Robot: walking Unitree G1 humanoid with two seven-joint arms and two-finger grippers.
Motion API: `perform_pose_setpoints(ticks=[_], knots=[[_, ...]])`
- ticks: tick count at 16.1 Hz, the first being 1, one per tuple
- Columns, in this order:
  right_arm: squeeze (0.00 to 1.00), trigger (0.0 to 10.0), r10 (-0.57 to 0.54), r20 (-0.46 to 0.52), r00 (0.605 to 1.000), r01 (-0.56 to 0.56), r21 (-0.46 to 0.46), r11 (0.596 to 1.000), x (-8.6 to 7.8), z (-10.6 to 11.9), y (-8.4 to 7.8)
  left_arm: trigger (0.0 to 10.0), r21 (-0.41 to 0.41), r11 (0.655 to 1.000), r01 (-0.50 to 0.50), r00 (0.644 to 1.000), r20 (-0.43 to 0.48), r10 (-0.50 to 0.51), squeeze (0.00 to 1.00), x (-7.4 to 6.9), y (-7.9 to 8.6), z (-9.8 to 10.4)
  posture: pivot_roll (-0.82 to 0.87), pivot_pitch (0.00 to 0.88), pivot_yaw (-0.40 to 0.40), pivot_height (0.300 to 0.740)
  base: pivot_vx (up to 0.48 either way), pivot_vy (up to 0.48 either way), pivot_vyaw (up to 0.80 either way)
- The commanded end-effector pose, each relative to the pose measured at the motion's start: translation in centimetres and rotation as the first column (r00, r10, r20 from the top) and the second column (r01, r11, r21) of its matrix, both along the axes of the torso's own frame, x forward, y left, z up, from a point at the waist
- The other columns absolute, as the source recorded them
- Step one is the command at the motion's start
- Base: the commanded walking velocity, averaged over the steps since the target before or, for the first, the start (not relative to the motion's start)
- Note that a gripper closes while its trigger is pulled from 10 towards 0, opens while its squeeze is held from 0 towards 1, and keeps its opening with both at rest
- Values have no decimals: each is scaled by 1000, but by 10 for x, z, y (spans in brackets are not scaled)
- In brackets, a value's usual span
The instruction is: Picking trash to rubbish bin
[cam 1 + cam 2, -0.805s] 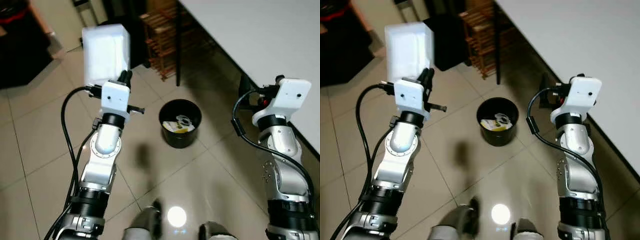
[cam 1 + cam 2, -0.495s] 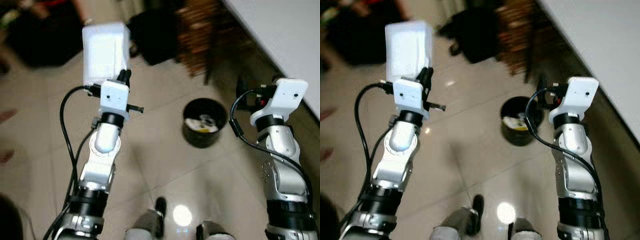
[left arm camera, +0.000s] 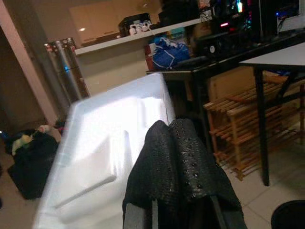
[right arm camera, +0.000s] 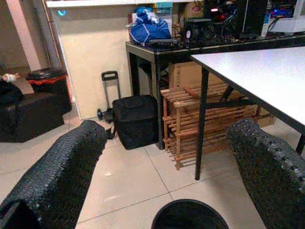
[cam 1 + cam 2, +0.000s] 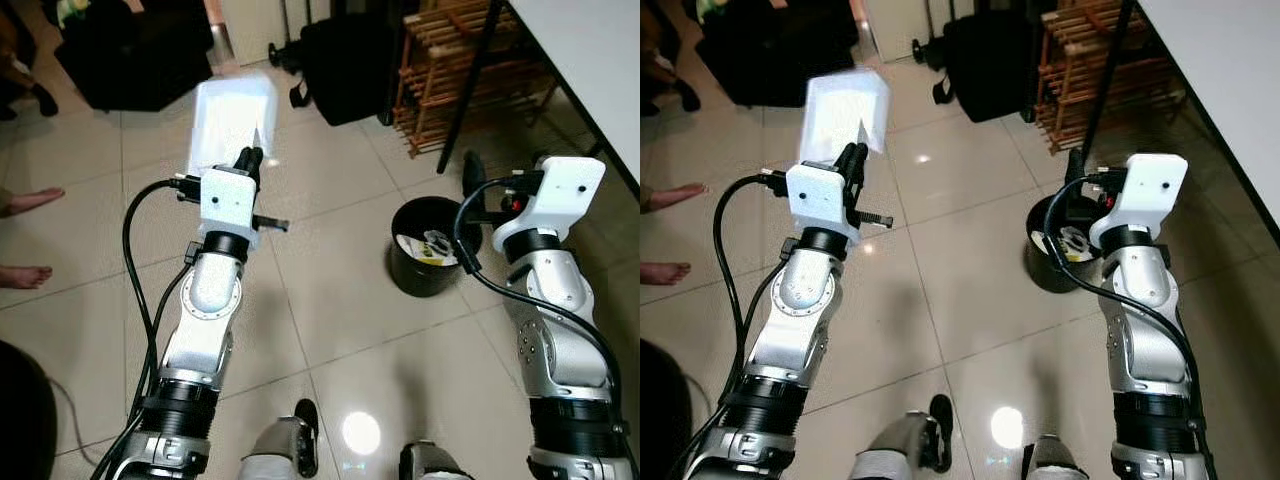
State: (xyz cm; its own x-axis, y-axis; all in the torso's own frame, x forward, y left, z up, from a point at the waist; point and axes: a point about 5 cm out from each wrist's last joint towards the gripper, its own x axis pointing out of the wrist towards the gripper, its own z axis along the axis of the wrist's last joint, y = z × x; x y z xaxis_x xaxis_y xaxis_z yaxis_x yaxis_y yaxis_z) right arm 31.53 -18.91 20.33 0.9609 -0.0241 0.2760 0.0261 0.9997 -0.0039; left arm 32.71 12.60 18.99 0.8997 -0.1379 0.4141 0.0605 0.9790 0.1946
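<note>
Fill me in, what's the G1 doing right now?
The left gripper is shut on a white foam tray, holding it raised above the tiled floor. The black rubbish bin stands on the floor off toward the robot's right, in front of the right arm, with some trash already in it. The right gripper is open and holds nothing. The tray is not over the bin yet. A person's bare feet are at the left edge.

A white foam tray (image 5: 232,122) is held upright and raised at the left, its moulded hollow side showing in the left wrist view. The round black rubbish bin (image 5: 427,247) stands open on the tiled floor to the right, with white and yellow scraps inside.
</note>
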Motion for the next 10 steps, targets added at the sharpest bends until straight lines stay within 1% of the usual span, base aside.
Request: perform_pose_setpoints(ticks=[1, 3, 5, 7, 8, 9, 10], knots=[[0, 10000, 14, -34, 999, -14, 12, 1000, -2, -7, 0, 10000, 1, 1000, -12, 999, -37, 12, 0, -1, 5, -10, 14, 276, 90, 740, 0, 0, 0], [0, 10000, 20, -47, 999, -20, 4, 1000, -2, -10, 1, 10000, 11, 1000, -9, 999, -49, 9, 0, 0, 5, -13, 14, 277, 90, 740, 0, 0, 0], [0, 10000, 40, -81, 996, -40, -3, 999, -2, -16, 3, 10000, 17, 1000, -3, 998, -56, 4, 0, 0, 5, -14, 18, 282, 90, 740, 0, 0, 0], [0, 10000, 64, -119, 991, -67, -28, 997, -2, -26, 8, 10000, 17, 1000, 4, 998, -68, -3, 0, 0, 3, -16, 18, 285, 90, 740, 0, 0, 0], [0, 10000, 89, -158, 983, -94, -28, 995, -3, -35, 11, 10000, 23, 1000, 11, 996, -89, -9, 0, 0, 2, -20, 16, 287, 86, 740, 0, 0, 0], [0, 10000, 88, -168, 982, -94, -29, 995, -3, -37, 11, 10000, 24, 1000, 11, 995, -95, -8, 0, 0, 2, -22, 15, 288, 86, 740, 0, 0, 0], [0, 10000, 99, -197, 975, -107, -30, 994, -4, -45, 13, 10000, 19, 1000, 11, 993, -115, -8, 0, 0, 2, -27, 17, 289, 87, 740, 0, 0, 0]])
